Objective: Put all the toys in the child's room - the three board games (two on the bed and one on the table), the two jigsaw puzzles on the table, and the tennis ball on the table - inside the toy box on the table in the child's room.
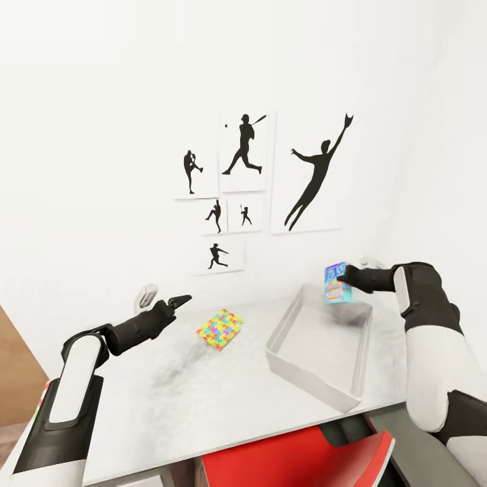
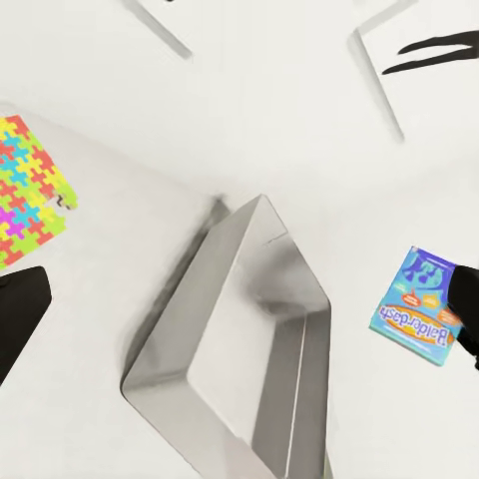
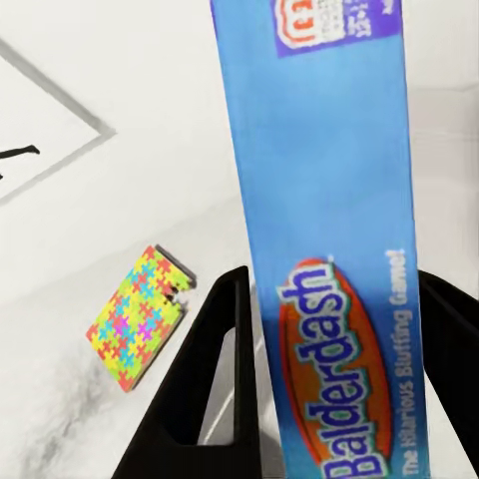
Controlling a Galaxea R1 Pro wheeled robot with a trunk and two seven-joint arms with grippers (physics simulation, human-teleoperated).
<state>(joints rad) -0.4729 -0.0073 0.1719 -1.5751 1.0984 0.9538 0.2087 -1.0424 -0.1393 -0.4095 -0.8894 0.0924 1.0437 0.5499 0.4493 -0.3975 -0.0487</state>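
Taking the toy box (image 1: pixel 321 352) as the anchor on the light grey table (image 1: pixel 176 399): well off to its left, the left gripper (image 1: pixel 177 302) hangs just above the tabletop, fingers pointing toward the wall, and honestly can't tell if they're apart or together since the tips look merged from the head camera and the wrist camera only catches one dark finger (image 2: pixel 18 319) at the edge. Between that gripper and the toy box lies a jigsaw puzzle (image 1: pixel 220 329), flat on the table, near the bin's left wall but not touching it; looks like a stack of two but can't say for sure. The toy box itself is a lidless grey bin and looks empty inside from the left wrist view (image 2: pixel 235 344). Over its far right corner, the right gripper (image 1: pixel 346 277) is clamped on the blue board game (image 1: pixel 337 283), a Balderdash box, held upright on edge in the air above the bin's rim; the right wrist view shows the box (image 3: pixel 329 249) pinched between both black fingers (image 3: pixel 215 369). Baseball silhouette prints (image 1: pixel 243 145) hang on the white wall behind the toy box, and a red chair (image 1: pixel 297 460) is tucked in front of it.
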